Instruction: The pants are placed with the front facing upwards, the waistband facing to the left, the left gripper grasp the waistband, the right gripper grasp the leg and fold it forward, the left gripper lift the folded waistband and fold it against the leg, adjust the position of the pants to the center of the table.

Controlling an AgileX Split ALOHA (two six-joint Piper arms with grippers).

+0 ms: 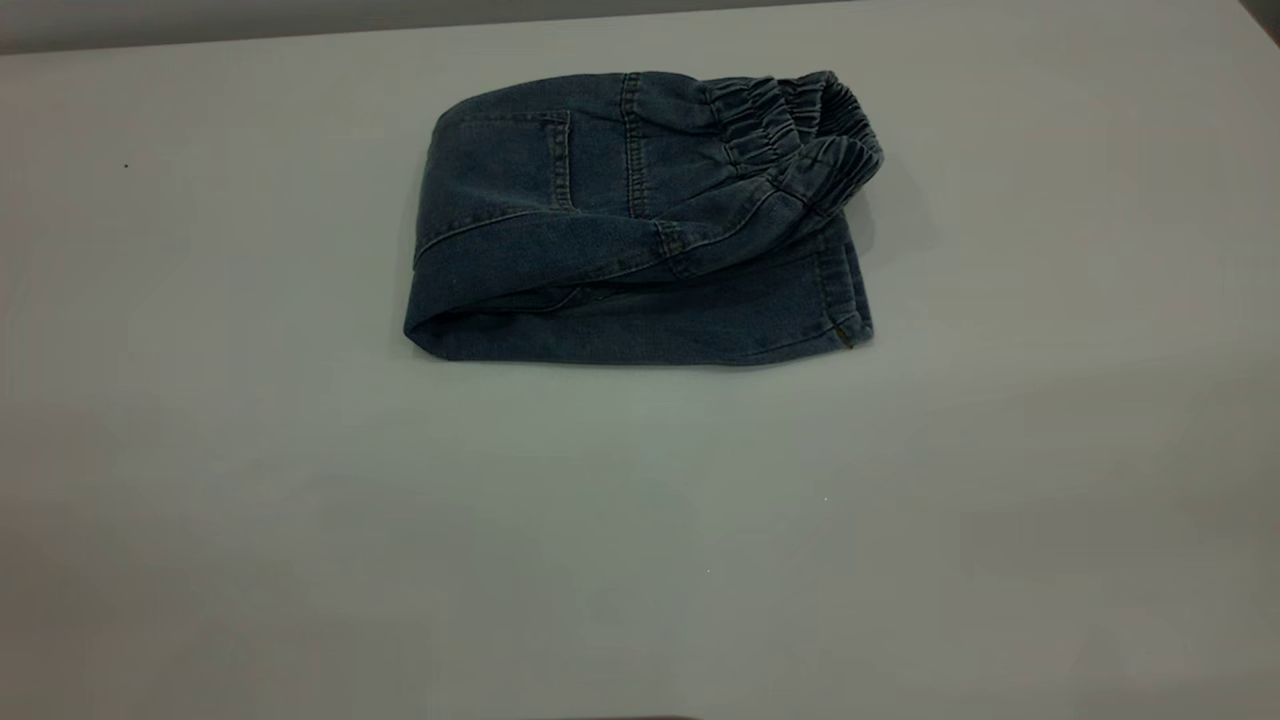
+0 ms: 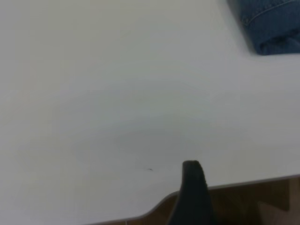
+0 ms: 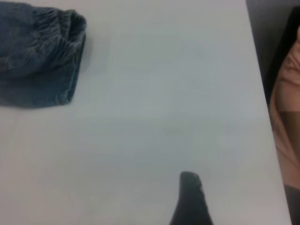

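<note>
The blue denim pants [image 1: 620, 230] lie folded into a compact bundle on the white table [image 1: 640, 520], toward its far side. The ruffled waistband [image 1: 800, 130] lies on top at the bundle's right end, over the stitched leg cuff [image 1: 845, 300]. Neither arm shows in the exterior view. In the left wrist view only a black tip of my left gripper [image 2: 193, 187] shows, over the table's edge, far from a corner of the pants [image 2: 272, 28]. In the right wrist view a black tip of my right gripper [image 3: 190, 197] hovers over bare table, well apart from the waistband [image 3: 61, 33].
The table's rounded edge [image 2: 154, 208] runs close to my left gripper, with brown floor beyond it. A person in a pinkish garment [image 3: 287, 117] stands past the table's edge [image 3: 262, 93] near the right arm. Bare tabletop surrounds the pants.
</note>
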